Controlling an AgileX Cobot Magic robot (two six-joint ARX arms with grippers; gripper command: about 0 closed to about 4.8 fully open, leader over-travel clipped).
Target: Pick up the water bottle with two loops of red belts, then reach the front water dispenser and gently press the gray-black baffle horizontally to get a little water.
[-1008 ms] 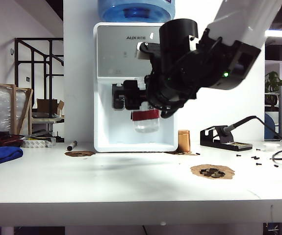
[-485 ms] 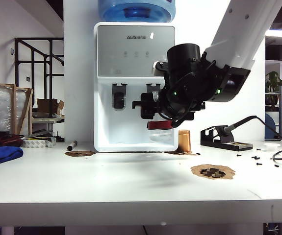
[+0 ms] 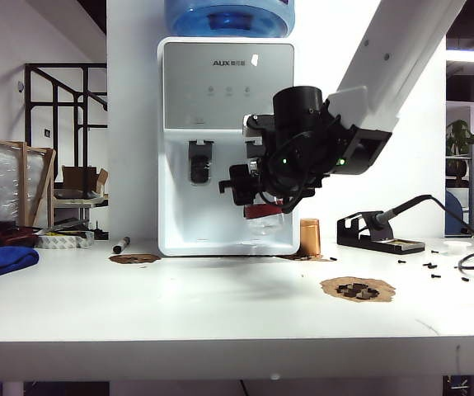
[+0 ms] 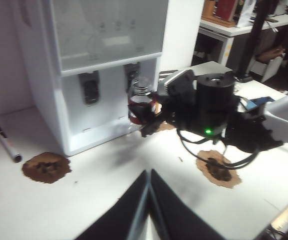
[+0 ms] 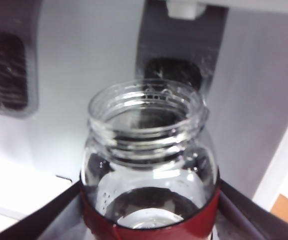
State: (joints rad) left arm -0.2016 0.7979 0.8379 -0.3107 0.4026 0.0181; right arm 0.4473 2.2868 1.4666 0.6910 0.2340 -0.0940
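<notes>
My right gripper (image 3: pixel 261 208) is shut on the water bottle (image 3: pixel 266 221), a clear glass jar with a dark red band, and holds it inside the recess of the white water dispenser (image 3: pixel 228 82). In the right wrist view the black fingers (image 5: pixel 249 212) clamp the red band of the bottle (image 5: pixel 151 160), and its open mouth sits just in front of the gray-black baffle (image 5: pixel 176 75); I cannot tell whether they touch. The left wrist view shows the bottle (image 4: pixel 141 100) by the right-hand lever. My left gripper (image 4: pixel 149 175) hangs shut over the table, holding nothing.
A copper-coloured cylinder (image 3: pixel 309 238) stands right of the dispenser, with a soldering-iron stand (image 3: pixel 377 231) further right. Brown patches (image 3: pixel 357 289) (image 3: pixel 133 258) lie on the table. A marker (image 3: pixel 121 245), a blue cloth (image 3: pixel 2 262) and small screws (image 3: pixel 426 266) are also there.
The right arm has carried the bottle away from the camera and into the dispenser recess, in front of the right-hand lever. Its grip has stayed the same.
</notes>
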